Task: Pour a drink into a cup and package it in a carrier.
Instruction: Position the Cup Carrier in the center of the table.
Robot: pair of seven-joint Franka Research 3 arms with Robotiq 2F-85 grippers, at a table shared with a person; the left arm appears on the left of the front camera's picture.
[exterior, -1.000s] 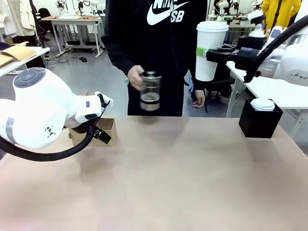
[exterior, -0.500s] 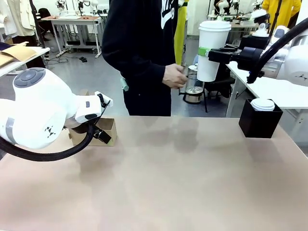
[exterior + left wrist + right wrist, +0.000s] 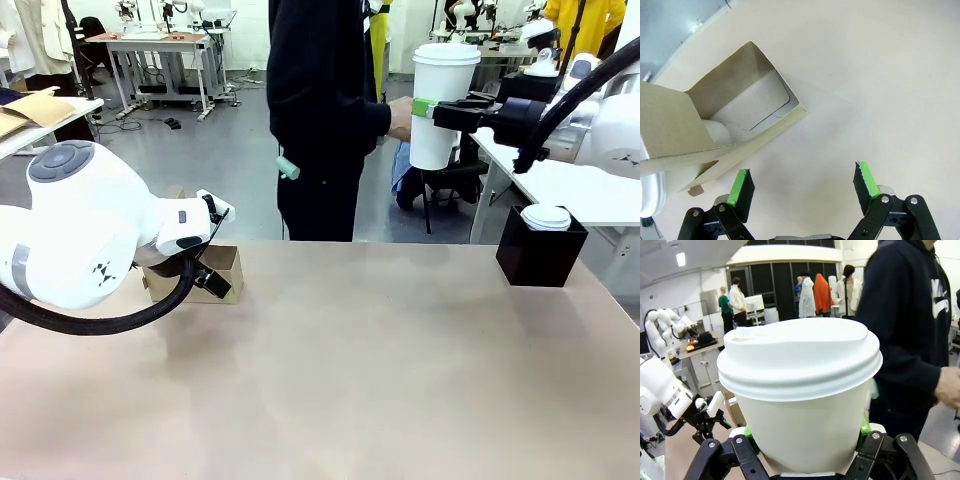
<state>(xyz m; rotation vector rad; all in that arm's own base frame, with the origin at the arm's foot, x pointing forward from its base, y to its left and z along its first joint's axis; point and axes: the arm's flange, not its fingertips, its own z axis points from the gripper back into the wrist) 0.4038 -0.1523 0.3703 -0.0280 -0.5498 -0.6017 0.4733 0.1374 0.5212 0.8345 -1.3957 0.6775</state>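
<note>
The right hand (image 3: 430, 108) grips the lidded cup (image 3: 441, 75) around its middle, holding it upright, long axis vertical, high above the table's (image 3: 350, 360) far right. The left hand (image 3: 802, 182) gapes empty just beside the carrier (image 3: 747, 107) at the table's left.

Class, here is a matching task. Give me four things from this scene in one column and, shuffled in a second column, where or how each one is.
Column A
1. cup
2. carrier
3. black box
4. left gripper

Column B
a. open, nothing between its fingers
b. lidded, clamped in the right gripper, up in the air
c. far right of the table, white cup lids stacked inside
d. on the table's left side

Pairs: 1-b, 2-d, 3-c, 4-a
</note>
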